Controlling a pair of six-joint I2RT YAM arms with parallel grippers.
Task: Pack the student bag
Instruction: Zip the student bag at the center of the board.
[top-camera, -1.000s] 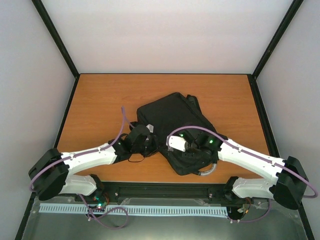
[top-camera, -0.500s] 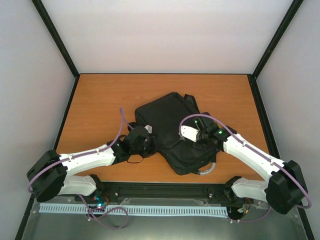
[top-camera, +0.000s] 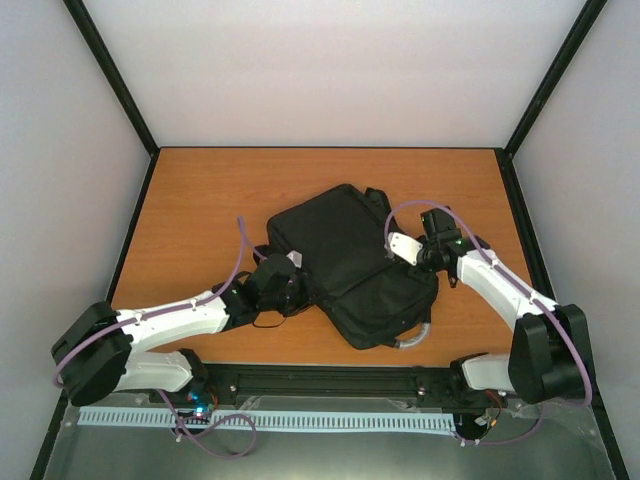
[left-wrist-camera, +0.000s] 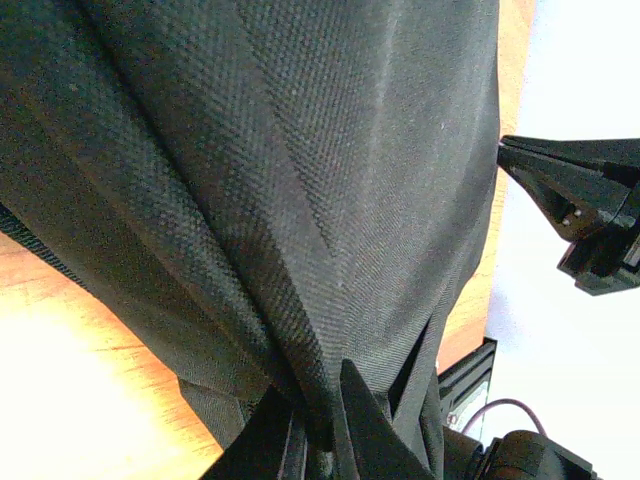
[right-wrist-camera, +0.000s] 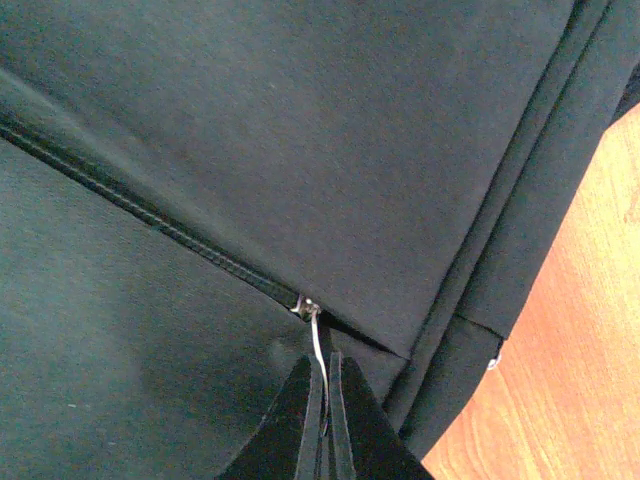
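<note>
A robotics laboratory test cell is shown. The working space is boxed in by plain white panels (top-camera: 330, 70) held in black frame struts (top-camera: 108, 75). A wood-grain desk (top-camera: 200, 190) is set inside this enclosure. Two white-and-black robot arms, the left arm (top-camera: 175, 318) and the right arm (top-camera: 495, 290), are bolted to a black rail (top-camera: 330, 380) at the near edge of the desk. Purple cables (top-camera: 240, 250) are run along both arms. Below the rail, a slotted white cable duct (top-camera: 300, 421) is laid across a sheet of bare metal (top-camera: 350, 455). A small circuit board (top-camera: 200, 405) with lit indicators is seen beside the left base.
</note>
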